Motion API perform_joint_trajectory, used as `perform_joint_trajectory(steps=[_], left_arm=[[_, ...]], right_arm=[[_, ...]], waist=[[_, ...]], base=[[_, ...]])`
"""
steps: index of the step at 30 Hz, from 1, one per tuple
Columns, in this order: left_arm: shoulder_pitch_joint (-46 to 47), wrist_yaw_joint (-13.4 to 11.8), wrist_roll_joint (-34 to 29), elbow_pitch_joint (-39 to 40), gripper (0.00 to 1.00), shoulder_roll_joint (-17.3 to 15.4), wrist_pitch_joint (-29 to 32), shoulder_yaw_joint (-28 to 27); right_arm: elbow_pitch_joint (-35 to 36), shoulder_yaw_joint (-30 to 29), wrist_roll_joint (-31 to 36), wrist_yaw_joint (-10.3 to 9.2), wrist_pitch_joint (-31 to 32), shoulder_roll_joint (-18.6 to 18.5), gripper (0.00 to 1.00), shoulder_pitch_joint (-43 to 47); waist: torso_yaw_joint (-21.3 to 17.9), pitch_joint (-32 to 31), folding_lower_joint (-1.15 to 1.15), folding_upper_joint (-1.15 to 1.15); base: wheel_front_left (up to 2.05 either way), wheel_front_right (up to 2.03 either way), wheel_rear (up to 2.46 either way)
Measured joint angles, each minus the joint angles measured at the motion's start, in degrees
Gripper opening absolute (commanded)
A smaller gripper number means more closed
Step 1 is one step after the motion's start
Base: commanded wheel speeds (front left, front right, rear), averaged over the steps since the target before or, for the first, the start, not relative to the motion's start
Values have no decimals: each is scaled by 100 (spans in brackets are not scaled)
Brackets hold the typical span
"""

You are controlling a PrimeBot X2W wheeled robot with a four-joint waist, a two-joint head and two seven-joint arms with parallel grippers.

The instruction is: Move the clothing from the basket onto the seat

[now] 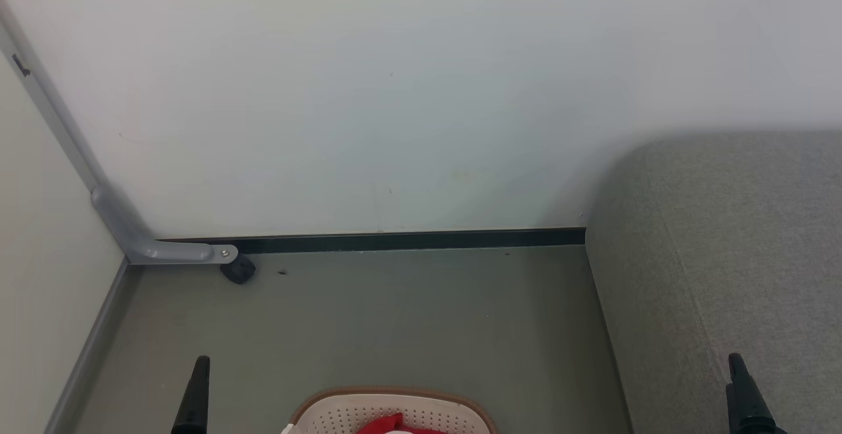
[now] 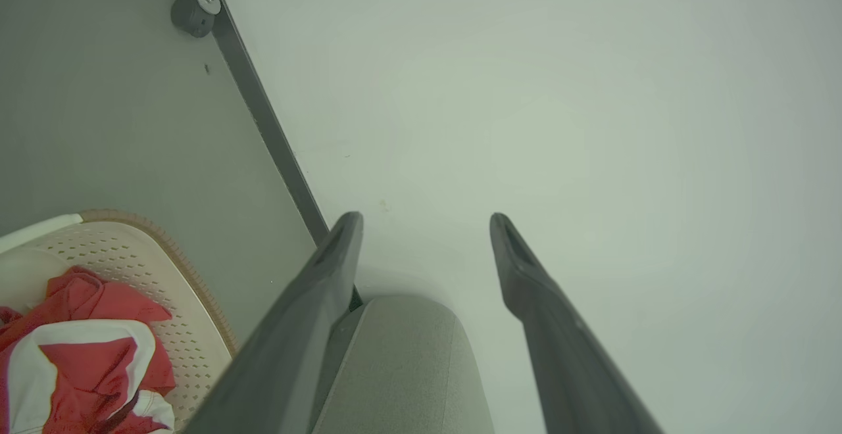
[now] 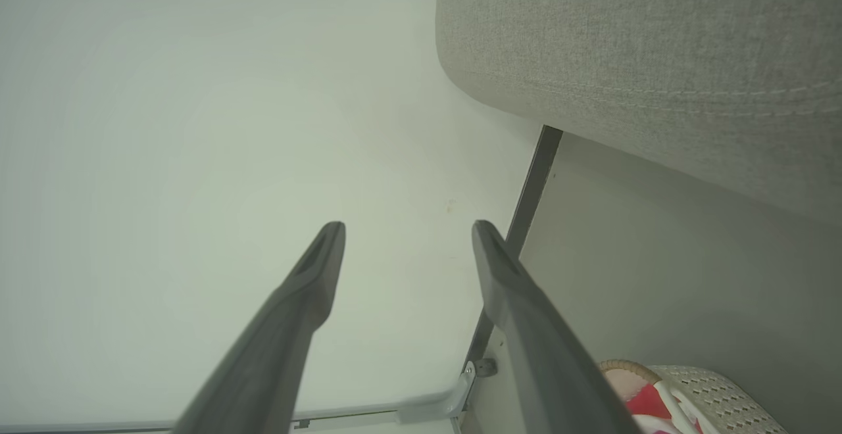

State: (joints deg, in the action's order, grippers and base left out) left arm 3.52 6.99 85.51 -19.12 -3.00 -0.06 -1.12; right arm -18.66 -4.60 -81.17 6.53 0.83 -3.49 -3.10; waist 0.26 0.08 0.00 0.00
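No clothing [image 2: 79,342] on the seat [image 1: 723,256] corner yet, it sits in the basket [image 2: 194,348]; my left gripper [image 2: 426,220] and right gripper [image 3: 408,229] spread, empty.

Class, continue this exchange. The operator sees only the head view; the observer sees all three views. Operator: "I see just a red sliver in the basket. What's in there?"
Observer: The left wrist view shows the clothing, red with white panels, bunched inside the basket.
Operator: Is the left end effector holding anything?
Observer: No, its fingers stand apart with nothing between them.
Operator: And the right end effector?
Observer: The right wrist view shows it open too, and empty.
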Motion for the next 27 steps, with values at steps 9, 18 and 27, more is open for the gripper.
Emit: perform_joint_trajectory(steps=[9,18,27], left_arm=[[230,-58,-1590,157,100,-230,-365,309],[233,-155,-2571,277,100,-305,-561,509],[252,-255,-3631,291,100,-459,-733,821]], right_arm=[[112,667,1998,-304,-427,-533,100,-127],[166,1065,2971,-460,-628,-760,100,-138],[171,1436,3835,-611,-806,-912,100,-224]], waist=[[3,-45,0,0],[2,-92,0,0],[-3,-144,0,0]], base=[[0,0,0],[0,0,0],[0,0,0]])
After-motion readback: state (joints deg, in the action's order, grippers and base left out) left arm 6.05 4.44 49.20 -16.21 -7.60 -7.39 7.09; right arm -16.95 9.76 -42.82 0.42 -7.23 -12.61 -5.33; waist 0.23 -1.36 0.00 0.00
